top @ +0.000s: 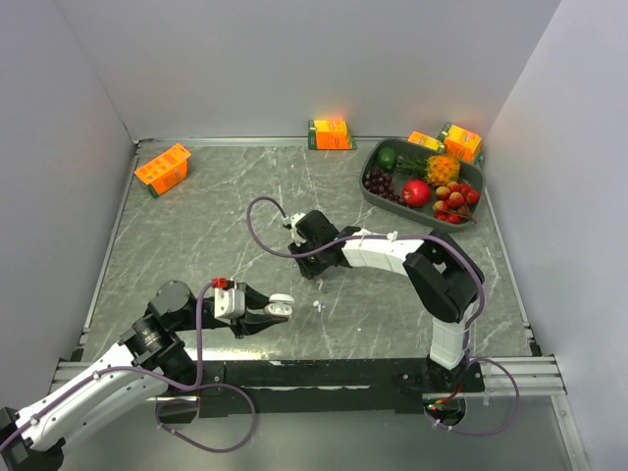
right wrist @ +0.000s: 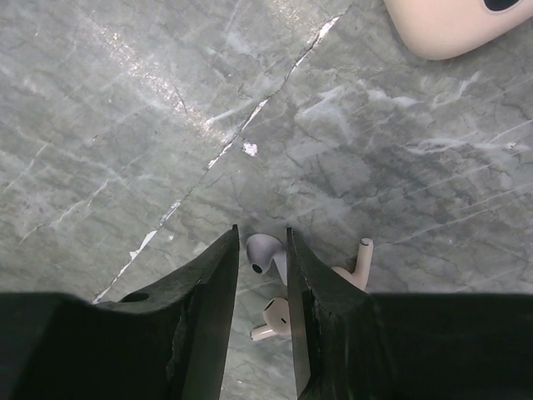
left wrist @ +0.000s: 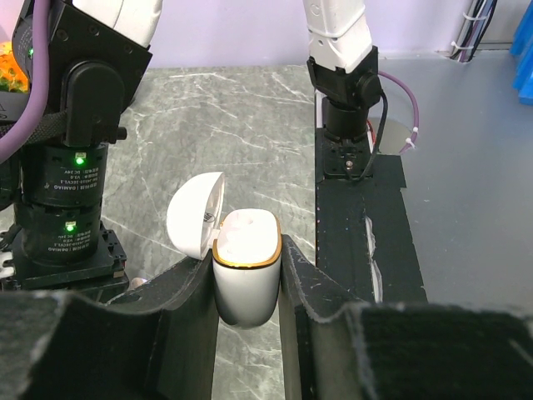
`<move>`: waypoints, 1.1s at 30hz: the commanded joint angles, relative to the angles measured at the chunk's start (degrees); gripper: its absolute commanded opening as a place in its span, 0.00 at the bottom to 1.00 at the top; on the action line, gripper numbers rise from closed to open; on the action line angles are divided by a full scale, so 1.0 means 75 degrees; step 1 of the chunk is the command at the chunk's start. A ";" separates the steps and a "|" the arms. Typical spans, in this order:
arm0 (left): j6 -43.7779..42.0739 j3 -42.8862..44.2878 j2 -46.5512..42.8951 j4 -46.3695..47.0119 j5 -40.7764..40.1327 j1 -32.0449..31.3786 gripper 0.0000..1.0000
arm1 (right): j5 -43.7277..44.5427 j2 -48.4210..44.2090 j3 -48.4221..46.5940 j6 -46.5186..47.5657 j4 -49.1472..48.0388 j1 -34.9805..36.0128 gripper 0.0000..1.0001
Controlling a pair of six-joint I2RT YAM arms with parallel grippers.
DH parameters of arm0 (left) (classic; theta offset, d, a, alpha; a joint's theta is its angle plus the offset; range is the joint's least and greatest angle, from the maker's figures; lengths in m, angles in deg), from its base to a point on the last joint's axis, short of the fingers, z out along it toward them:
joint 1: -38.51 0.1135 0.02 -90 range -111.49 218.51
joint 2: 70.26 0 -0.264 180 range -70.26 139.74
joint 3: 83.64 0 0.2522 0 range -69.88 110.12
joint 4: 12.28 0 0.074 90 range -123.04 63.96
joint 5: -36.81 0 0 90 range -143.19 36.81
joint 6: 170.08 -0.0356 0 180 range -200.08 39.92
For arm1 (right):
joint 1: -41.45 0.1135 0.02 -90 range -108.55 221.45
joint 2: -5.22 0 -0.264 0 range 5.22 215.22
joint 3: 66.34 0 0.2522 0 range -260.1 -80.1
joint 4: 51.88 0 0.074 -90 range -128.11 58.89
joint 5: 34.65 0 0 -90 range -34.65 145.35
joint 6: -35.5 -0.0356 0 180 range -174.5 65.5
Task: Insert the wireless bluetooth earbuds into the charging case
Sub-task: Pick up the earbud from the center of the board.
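Observation:
My left gripper is shut on a white charging case with a gold rim, held upright with its lid swung open to the left. In the top view this case is well above the table near the front. My right gripper points down at the table, and a white earbud lies between its narrowly parted fingers. The earbud lies close against the right finger, and a gap shows at the left finger. A second earbud lies further back between the fingers. A beige earbud lies just outside the right finger.
A pale beige case lies on the table beyond the right gripper. A tiny white piece lies near the held case. A grey tray of fruit sits at the back right. Orange cartons stand along the back.

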 commanded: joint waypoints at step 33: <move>0.0179 0.0022 -0.0245 0.0260 -0.0573 -0.0032 0.01 | 0.0473 -0.1364 0.1627 -0.5644 -0.1513 -0.0929 0.00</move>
